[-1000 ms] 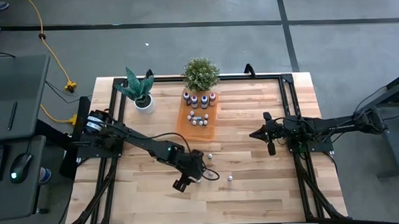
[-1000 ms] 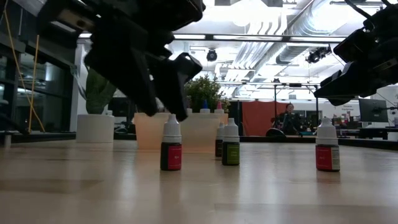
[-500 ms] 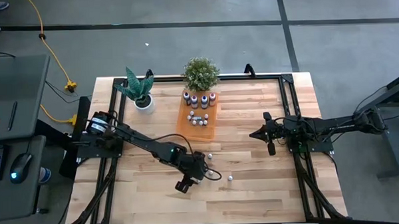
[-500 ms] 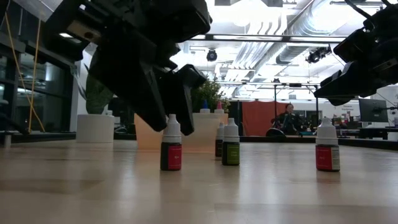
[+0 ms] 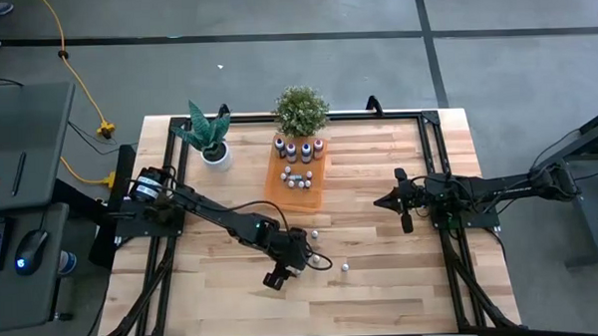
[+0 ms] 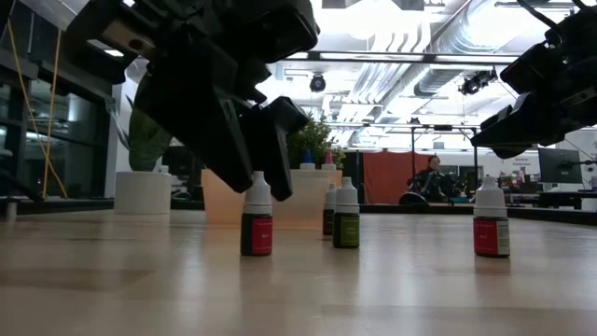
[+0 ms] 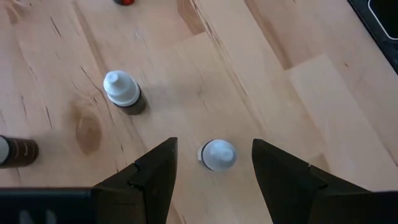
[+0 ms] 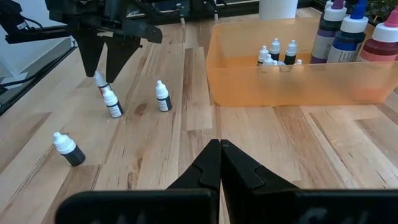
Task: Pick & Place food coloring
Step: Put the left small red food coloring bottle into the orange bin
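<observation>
Several tiny white-capped food coloring bottles stand loose on the wooden table. One with a red body stands directly under my left gripper. The gripper is open and points steeply down, one finger on either side of the bottle's white cap, with a gap on both sides. Other loose bottles stand nearby. More bottles sit in the orange tray. My right gripper waits shut at the table's right side.
The orange tray stands at the table's far middle, with taller bottles at its far end. Two potted plants stand by the far edge. Bare wood lies in front of the loose bottles toward the near edge.
My left gripper has sunk a little over the red-bodied bottle, so its open fingers now reach down beside the cap. The bottle has stayed upright in its place.
</observation>
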Robot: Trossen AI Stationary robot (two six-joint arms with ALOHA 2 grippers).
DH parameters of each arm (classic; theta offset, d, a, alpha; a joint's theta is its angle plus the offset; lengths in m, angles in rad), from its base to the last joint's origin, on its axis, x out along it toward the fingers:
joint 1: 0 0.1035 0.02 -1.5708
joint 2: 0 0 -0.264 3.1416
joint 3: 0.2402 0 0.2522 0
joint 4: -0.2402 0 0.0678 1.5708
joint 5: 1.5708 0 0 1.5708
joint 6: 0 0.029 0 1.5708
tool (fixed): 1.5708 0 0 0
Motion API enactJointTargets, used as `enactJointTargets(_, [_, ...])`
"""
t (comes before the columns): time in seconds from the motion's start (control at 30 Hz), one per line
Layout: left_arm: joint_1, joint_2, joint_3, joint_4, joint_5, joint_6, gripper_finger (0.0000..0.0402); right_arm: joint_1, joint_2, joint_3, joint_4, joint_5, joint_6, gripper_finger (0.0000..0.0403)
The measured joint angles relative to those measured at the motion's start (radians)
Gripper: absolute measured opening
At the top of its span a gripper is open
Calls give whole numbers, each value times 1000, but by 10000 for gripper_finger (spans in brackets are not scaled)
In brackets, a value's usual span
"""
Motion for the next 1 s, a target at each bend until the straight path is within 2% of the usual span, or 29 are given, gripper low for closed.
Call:
enactJointTargets(0.87, [0,10,0,-4,-21,-20,202,0,0,0,0,0,0,0])
enactJointTargets(1.0, [0,18,0,-5,-21,-22,193,0,0,0,0,0,0,0])
